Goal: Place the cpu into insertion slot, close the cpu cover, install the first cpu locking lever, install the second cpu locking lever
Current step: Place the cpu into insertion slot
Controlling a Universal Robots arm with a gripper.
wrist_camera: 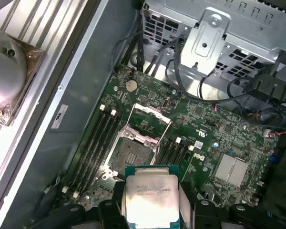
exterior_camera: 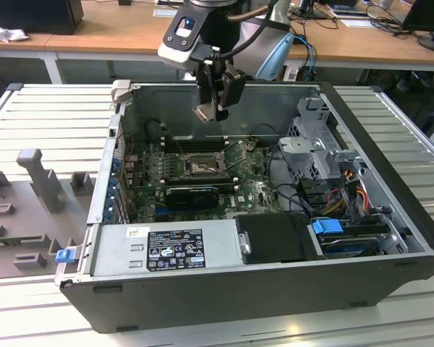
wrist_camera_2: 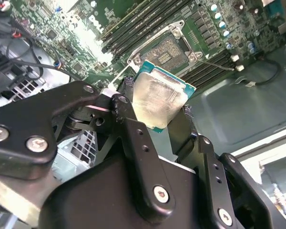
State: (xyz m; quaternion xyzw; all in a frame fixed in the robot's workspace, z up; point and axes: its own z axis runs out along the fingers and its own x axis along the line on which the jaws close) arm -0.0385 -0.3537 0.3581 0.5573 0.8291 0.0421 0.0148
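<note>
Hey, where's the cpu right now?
The cpu is gripped in the claw, in the air over the motherboard. It is close to the insertion slot, which sits between the memory slots.

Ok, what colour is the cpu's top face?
Pale silvery metal, with a teal-green border around it; the cpu shows best in the second wrist view.

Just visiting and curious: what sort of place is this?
Probably a lab or workshop: an open computer case on a metal bench, wooden desks behind, and a gripper holding a chip.
</note>
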